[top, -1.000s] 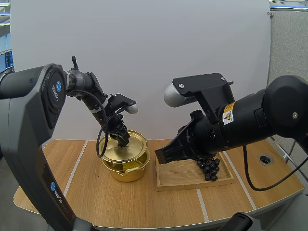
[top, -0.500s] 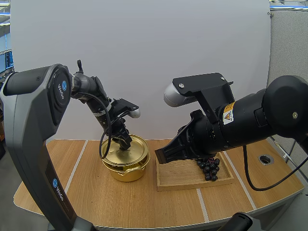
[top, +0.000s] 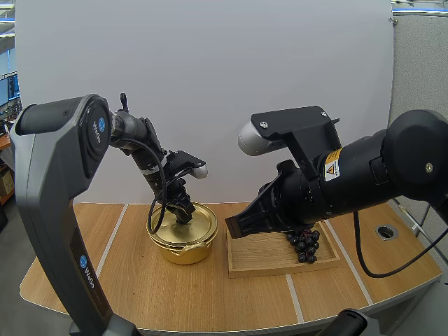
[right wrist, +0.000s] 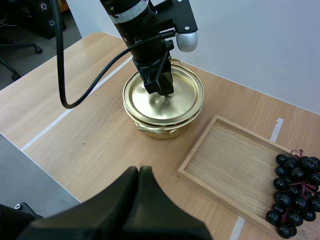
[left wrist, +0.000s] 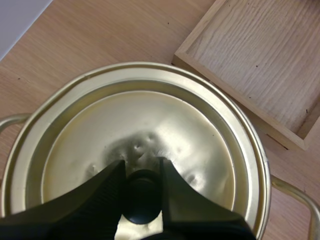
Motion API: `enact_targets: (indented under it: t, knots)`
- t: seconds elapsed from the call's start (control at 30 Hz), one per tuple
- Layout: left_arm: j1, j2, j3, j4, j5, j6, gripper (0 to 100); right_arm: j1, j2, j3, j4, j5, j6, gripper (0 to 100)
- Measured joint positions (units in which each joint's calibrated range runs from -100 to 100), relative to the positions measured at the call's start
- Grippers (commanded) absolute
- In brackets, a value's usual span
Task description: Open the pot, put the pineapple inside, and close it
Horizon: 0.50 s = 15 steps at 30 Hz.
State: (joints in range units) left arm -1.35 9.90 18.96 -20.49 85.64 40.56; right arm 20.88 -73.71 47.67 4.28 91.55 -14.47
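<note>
A gold pot point(top: 183, 245) stands on the table left of centre, and its gold lid point(top: 198, 220) lies flat on the rim. My left gripper point(top: 183, 212) is shut on the lid's black knob point(left wrist: 142, 200), pinched between the fingertips over the middle of the lid point(left wrist: 195, 125). From the right wrist view the left gripper point(right wrist: 162, 90) stands upright over the pot point(right wrist: 160, 127). My right gripper point(right wrist: 139, 172) is shut on nothing, fingers together, hovering above the table in front of the pot and the tray, and it hangs at the tray's left end point(top: 234, 227).
A wooden tray point(top: 262, 264) lies right of the pot, close to its handle. A bunch of dark grapes point(top: 304, 245) rests at the tray's right end point(right wrist: 295, 192). Bare table lies in front of the pot and tray. A round hole point(top: 386, 232) sits at far right.
The lid, held tilted above the pot a second ago, has come down level onto the rim. My left gripper moved slightly right and down with it. The right arm has not moved.
</note>
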Motion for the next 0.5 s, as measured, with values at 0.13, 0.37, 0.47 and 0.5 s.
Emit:
enact_targets:
  t: [0.13, 0.37, 0.47, 0.5]
  knots:
    - [0.0, 0.0, 0.0, 0.0, 0.0, 0.0, 15, 0.0, 0.0, 0.0, 0.0, 0.0, 0.0, 0]
    - [0.0, 0.2, 0.0, 0.0, 2.4, 0.0, 100, 0.0, 0.0, 0.0, 0.0, 0.0, 0.0, 0]
    - [0.0, 0.4, 0.0, -0.1, 5.0, -0.2, 100, 0.0, 0.0, 0.0, 0.0, 0.0, 0.0, 0]
    - [0.0, 0.5, 0.0, -0.4, 5.8, -0.4, 100, 0.0, 0.0, 0.0, 0.0, 0.0, 0.0, 0]
